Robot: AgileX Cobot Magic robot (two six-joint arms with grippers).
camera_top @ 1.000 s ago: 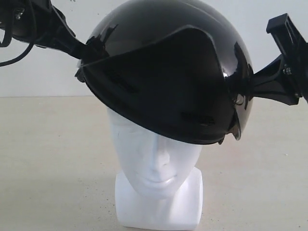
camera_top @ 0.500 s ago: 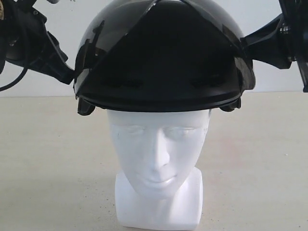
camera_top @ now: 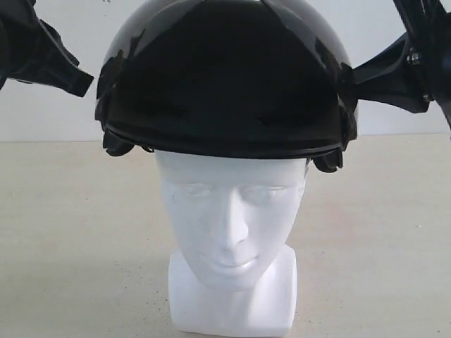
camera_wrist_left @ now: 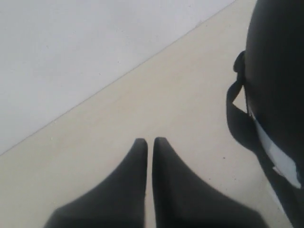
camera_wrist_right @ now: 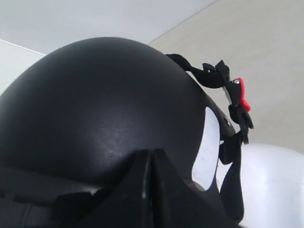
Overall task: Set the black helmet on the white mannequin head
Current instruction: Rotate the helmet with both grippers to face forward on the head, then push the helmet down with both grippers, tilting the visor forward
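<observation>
Pale beige bench (camera_top: pixel 70 246) runs back to a plain white wall (camera_top: pixel 370 28), with nothing else standing on it but the white mannequin head (camera_top: pixel 229 211), which faces the exterior camera on its blocky neck base. The black helmet (camera_top: pixel 225 84) sits on top of that head, covering the crown down to just above the brow, close to level and with its rim dipping a little toward the robot's right side. Dark padded pieces hang below the rim at both sides, clear of the face. The left hand (camera_top: pixel 83 79) hovers up near the helmet's left side with a clear gap between them. In the left wrist view this hand (camera_wrist_left: pixel 149 142) has its two fingers drawn together to a hairline seam with nothing between them, the bare bench beneath, and the helmet (camera_wrist_left: pixel 280 71) off to one side with a black strap (camera_wrist_left: pixel 235 118) and a white label (camera_wrist_left: pixel 282 161) showing. The right hand (camera_top: pixel 354 74) meets the helmet's right flank. In the right wrist view, the right hand (camera_wrist_right: pixel 151 156) has its fingers closed to a thin line against the outer side of the shell (camera_wrist_right: pixel 95 104) above the rim, with nothing pinched between them. A strap buckle with a red tab (camera_wrist_right: pixel 241 92) hangs past the shell, and part of the white head (camera_wrist_right: pixel 275 185) shows below.
</observation>
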